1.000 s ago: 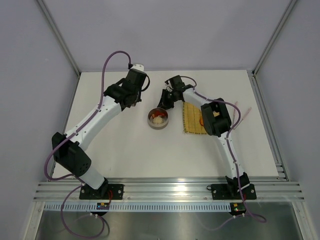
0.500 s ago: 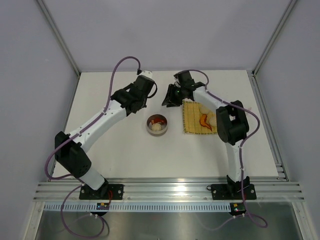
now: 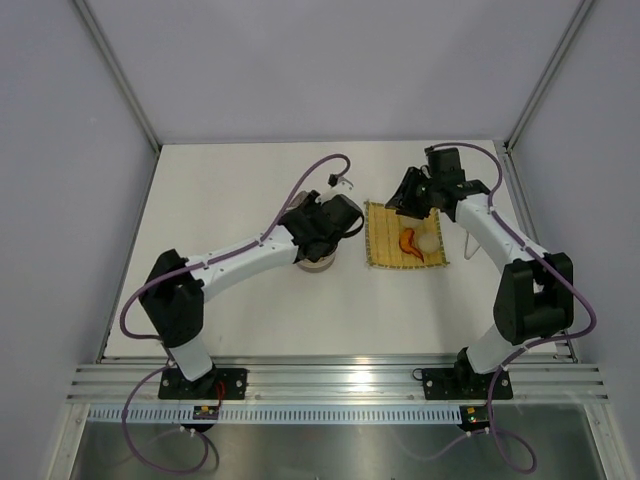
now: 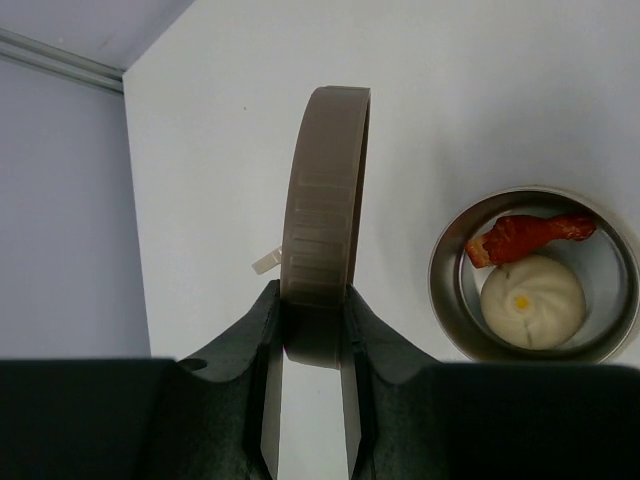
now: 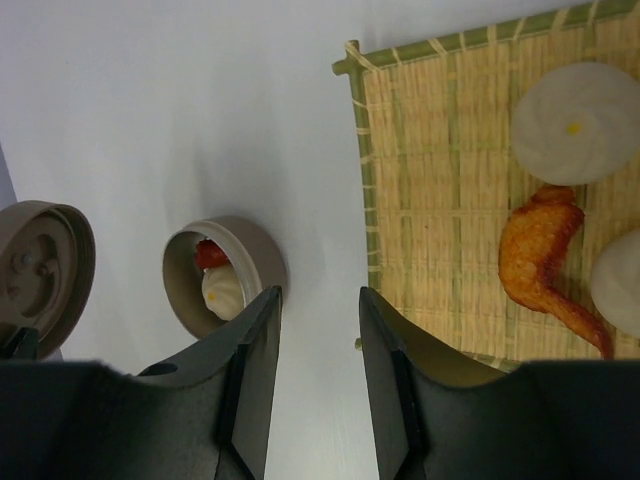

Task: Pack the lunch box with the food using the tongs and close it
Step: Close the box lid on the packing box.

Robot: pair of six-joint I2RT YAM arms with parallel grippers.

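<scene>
The lunch box (image 4: pixel 535 275), a round silver tin, holds a cream ball (image 4: pixel 532 305) and a red-brown chunk (image 4: pixel 525 235). My left gripper (image 4: pixel 312 300) is shut on the brownish-grey lid (image 4: pixel 325 200), which stands on edge just left of the tin. From above, the left gripper (image 3: pixel 325 222) hangs over the tin (image 3: pixel 316 264) and partly hides it. My right gripper (image 5: pixel 318 300) is open and empty, above the table between the tin (image 5: pixel 225 275) and the mat; seen from above, the right gripper (image 3: pixel 408 195) is by the mat's far edge. A thin pale stick (image 3: pixel 467 240) right of the mat looks like the tongs.
The yellow woven mat (image 5: pixel 440 180) carries two cream balls (image 5: pixel 575 120) (image 5: pixel 620 280) and an orange wing-shaped piece (image 5: pixel 545 250). The right arm's forearm (image 3: pixel 500 240) runs along the mat's right side. Grey walls enclose the table, and a metal rail (image 3: pixel 330 375) lines the near edge.
The right gripper opened and moved right, from beside the tin to the mat's far edge. The left arm swung right and nearer, bringing the lid near the tin.
</scene>
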